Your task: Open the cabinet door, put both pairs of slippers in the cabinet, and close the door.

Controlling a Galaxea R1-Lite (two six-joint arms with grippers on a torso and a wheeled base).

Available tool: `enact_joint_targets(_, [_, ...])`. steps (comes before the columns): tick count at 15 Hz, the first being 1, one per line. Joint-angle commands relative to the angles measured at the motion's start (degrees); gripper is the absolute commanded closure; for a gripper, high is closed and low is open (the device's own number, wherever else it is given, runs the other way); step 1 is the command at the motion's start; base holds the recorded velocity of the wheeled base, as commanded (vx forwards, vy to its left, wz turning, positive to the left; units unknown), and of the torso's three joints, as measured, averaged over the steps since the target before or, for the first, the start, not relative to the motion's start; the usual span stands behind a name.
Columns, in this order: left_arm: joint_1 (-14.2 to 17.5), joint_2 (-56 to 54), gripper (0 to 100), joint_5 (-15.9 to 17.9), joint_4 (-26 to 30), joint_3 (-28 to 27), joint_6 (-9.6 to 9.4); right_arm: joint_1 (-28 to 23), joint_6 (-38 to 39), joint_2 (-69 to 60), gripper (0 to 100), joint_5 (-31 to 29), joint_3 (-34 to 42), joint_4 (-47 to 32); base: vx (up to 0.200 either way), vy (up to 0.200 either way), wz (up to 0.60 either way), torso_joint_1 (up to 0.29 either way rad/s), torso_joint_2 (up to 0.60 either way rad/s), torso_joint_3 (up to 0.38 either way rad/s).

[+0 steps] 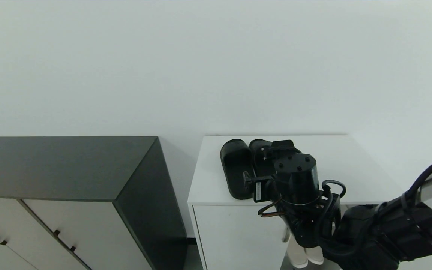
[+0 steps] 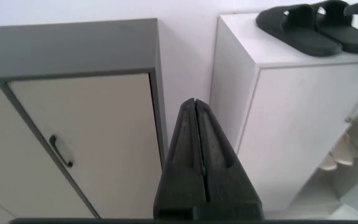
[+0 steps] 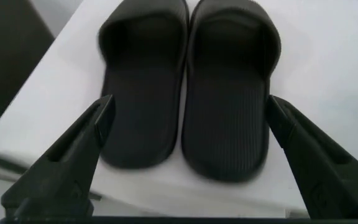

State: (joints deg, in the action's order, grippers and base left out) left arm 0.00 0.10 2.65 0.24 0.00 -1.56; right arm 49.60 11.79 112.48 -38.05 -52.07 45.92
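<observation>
Black slippers: the pair point(image 1: 234, 168) lies side by side, touching, on top of the white cabinet point(image 1: 351, 168). It sits nearer the top's left edge than its right. The strap ends point to the back edge, and the heels come close to the front edge.
Right end effector: it point(image 3: 189, 102) hangs just above the heel half of the black slippers. Its fingers point(image 3: 73, 155) are spread wide, one outside each slipper, so the pair lies between them. No finger grips a slipper.
Left end effector: its point(image 2: 196, 155) fingers are pressed together with nothing between them. It is held out in front of the gap between the two cabinets and touches neither.
Pale slippers: a light pair point(image 2: 339, 155) shows low at the right of the white cabinet's front, on what looks like an inner shelf. How the door there stands I cannot tell.
Dark-topped cabinet: it point(image 1: 62, 165) stands left of the white cabinet, a narrow gap apart. Its light front doors are closed, each with a dark handle point(image 1: 64, 240).
Wall: a plain white wall point(image 1: 216, 67) runs behind both cabinets.
</observation>
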Motion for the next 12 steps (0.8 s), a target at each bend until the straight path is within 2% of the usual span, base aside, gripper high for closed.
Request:
enact_joint_targets(1, [0.0,0.0,100,0.0,0.0,0.0,0.07,0.1,0.0,1.9,0,0.0,-0.1,0.6,0.2,0.0,0.0,0.007,0.01,0.002])
enact_joint_targets(3, [0.0,0.0,100,0.0,0.0,0.0,-0.02,0.1,0.0,4.1,0,-0.1,-0.1,2.2,0.2,0.0,0.0,0.005,0.0,0.0])
enact_joint_targets(8, [0.0,0.0,100,0.0,0.0,0.0,0.07,-0.4,-0.1,7.2,0,-0.1,-0.8,4.5,0.0,0.0,0.0,0.0,0.0,0.0])
enact_joint_targets(12, [0.0,0.0,100,0.0,0.0,0.0,-0.02,-3.2,-0.5,12.0,0,0.2,-6.5,5.1,0.0,0.0,0.0,0.0,0.0,0.0])
